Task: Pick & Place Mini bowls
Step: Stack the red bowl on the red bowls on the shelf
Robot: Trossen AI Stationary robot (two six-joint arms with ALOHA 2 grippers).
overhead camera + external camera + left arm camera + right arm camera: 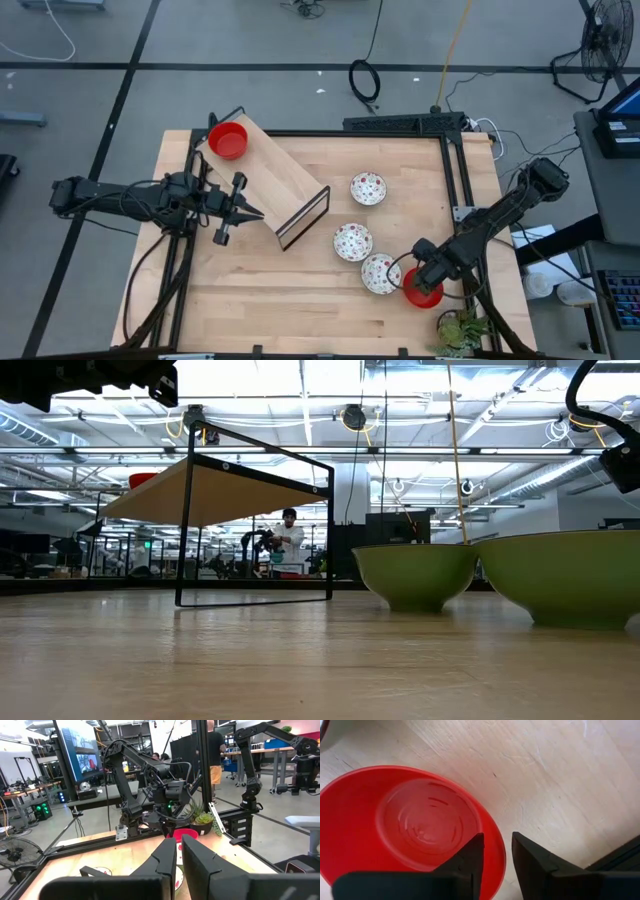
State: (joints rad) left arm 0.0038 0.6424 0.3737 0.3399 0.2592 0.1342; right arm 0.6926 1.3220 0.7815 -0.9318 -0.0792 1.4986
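In the high view the right gripper (424, 280) covers part of the red bowl (424, 293) under it, and whether its fingers pinch the rim cannot be told. The right wrist view cuts that bowl (405, 830) off at the picture's edges. In the low view two bowls (500, 574) look green; the nearer runs off the edge. The person (289, 540) behind is too small to tell.

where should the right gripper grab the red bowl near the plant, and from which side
By the rim, from above. The red bowl sits upright and open on the table, its thin wall the only pinchable part. The right gripper already straddles that rim, one finger inside, one outside, on the side away from the neighbouring white patterned bowl.
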